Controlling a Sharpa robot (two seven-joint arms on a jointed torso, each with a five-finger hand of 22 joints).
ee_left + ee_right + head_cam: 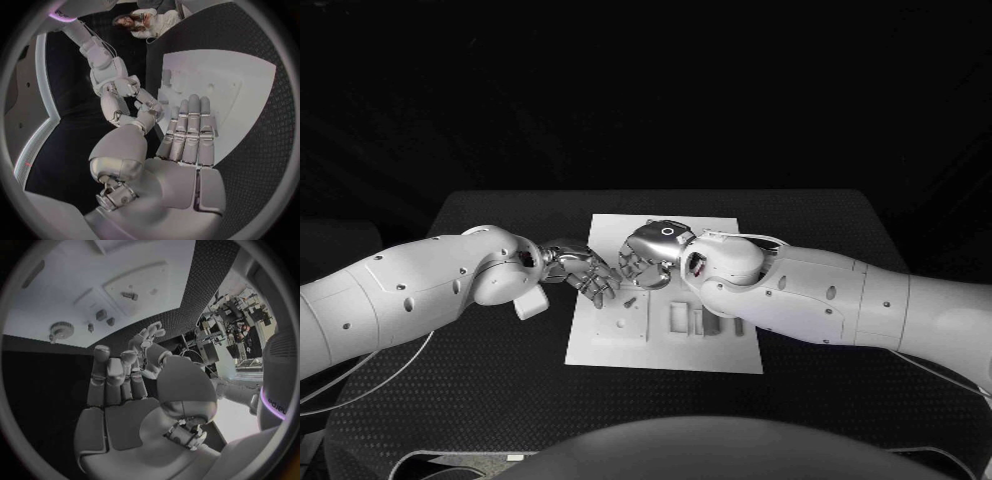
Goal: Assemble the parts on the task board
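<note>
My 2 hands meet above the white task board (678, 345), which lies in the middle of the black table (473, 400). My left hand (584, 272) has its fingers straight and side by side, holding nothing. My right hand (651, 252) has loosely spread fingers; I cannot tell whether it holds anything. I judge they hover to start on the parts (700, 320). At least 3 small parts sit on the board's near half.

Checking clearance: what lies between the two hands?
Nothing; the left hand and right hand nearly meet above the task board, seen in the head view.
</note>
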